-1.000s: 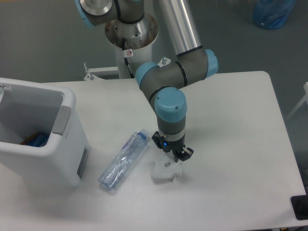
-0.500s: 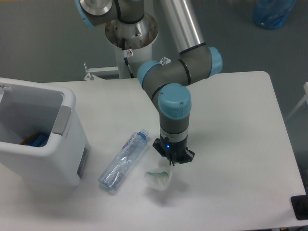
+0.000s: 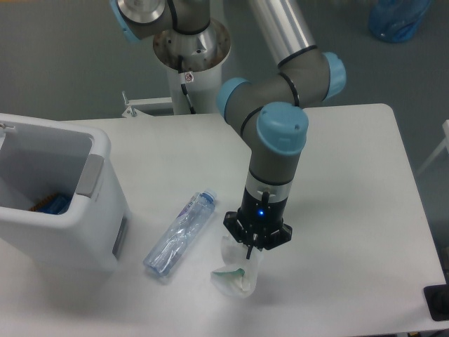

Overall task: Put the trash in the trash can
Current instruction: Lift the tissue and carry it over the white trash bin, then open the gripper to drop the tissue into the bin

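Beneath the gripper [image 3: 250,250], the white packet [image 3: 236,270] is pinched between the 2 fingers and hangs lifted, crumpled more than 0.5 s earlier. Left of the gripper, the water bottle [image 3: 179,234] lies unmoved; farther left stands the trash can [image 3: 84,203].

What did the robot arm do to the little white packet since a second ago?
The gripper closed on the packet and has begun lifting it; the packet now hangs crumpled from the fingers, showing some green, a little nearer the table's front edge. The arm's wrist rose and swung right. The bottle and the trash can stayed put.
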Tool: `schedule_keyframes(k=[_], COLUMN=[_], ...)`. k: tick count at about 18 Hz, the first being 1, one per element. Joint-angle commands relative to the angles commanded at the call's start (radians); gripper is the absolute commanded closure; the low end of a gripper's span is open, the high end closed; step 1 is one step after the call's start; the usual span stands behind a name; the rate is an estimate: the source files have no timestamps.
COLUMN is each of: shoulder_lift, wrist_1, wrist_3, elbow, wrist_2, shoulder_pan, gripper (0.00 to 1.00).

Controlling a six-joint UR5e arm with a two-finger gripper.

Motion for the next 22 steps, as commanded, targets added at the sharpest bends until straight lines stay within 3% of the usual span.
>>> schedule_keyframes(k=[5, 10, 15, 19, 20, 22], shoulder_lift=[0.08, 0.198, 0.295, 0.35, 0.367, 0.385], wrist_1=[0.0, 0.0, 0.0, 0.002, 0.002, 0.003], wrist_3=[-0.064, -0.139, -0.198, -0.181, -0.177, -0.141], elbow=[0.0, 0.0, -0.043, -0.119, -0.136, -0.162], wrist_2=[-0.173, -0.321, -0.398, -0.398, -0.396, -0.396], shoulder_pan=[0.003, -0.018, -0.118, -0.204, -0.215, -0.216], gripper=[1.0, 1.0, 1.0, 1.0, 0.95, 0.67])
